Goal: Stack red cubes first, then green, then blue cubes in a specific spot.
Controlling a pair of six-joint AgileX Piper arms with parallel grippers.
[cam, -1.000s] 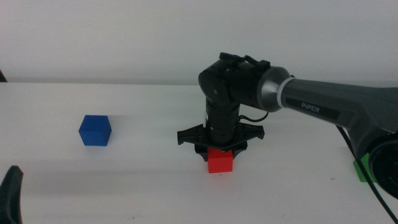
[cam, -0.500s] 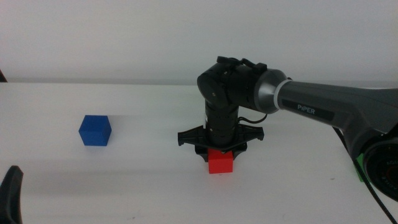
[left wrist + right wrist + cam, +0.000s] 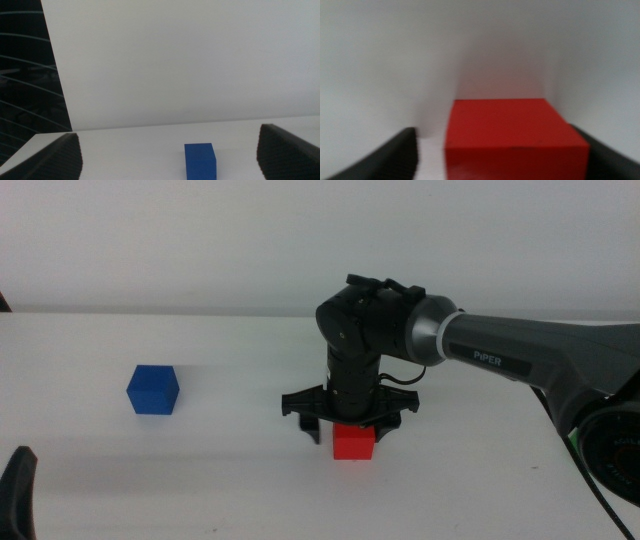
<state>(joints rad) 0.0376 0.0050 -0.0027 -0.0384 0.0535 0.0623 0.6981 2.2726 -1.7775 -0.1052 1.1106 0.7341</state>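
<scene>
The red cube (image 3: pixel 353 442) sits on the white table (image 3: pixel 230 480) near the middle. My right gripper (image 3: pixel 348 430) points straight down over it, open, one jaw on each side of the cube. In the right wrist view the red cube (image 3: pixel 515 135) fills the space between the jaws, with a gap on one side. The blue cube (image 3: pixel 153 389) stands alone at the left, and the left wrist view shows the blue cube (image 3: pixel 200 160) ahead. My left gripper (image 3: pixel 15 490) waits open at the bottom left corner. Of the green cube only a thin sliver (image 3: pixel 573 440) shows by the right arm's base.
The right arm (image 3: pixel 520 355) reaches in from the right across the table's far half. A white wall rises behind the table's back edge. Bare tabletop lies between the blue cube and the red cube.
The right gripper's jaws have spread apart and let go of the red cube, which now rests on the table. The arm has shifted slightly left. The blue cube has not moved.
</scene>
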